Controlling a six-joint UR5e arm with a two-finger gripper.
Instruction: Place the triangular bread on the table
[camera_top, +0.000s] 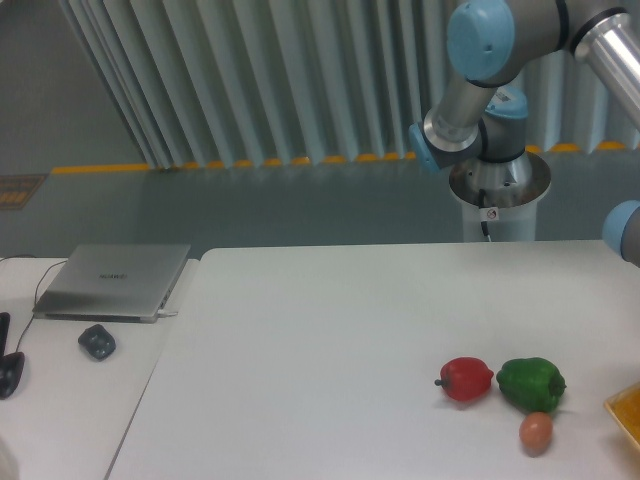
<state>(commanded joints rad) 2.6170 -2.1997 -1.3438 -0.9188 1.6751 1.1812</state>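
A: What fills the frame?
B: A smooth white tabletop (330, 340), with the grey-and-blue jointed arm (500, 70) at upper right.
A: And the triangular bread (626, 411)?
B: Only a golden-orange sliver shows, cut off at the lower-right edge, beside a glossy green pepper (531, 383).
A: The hand?
B: Outside the frame; its grip cannot be told.

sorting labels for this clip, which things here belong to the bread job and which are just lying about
Job: triangular bread, only partly in view at the right edge; table; robot arm, gripper out of view.

Lying about: red pepper, green pepper, egg-shaped item, laptop, mouse.
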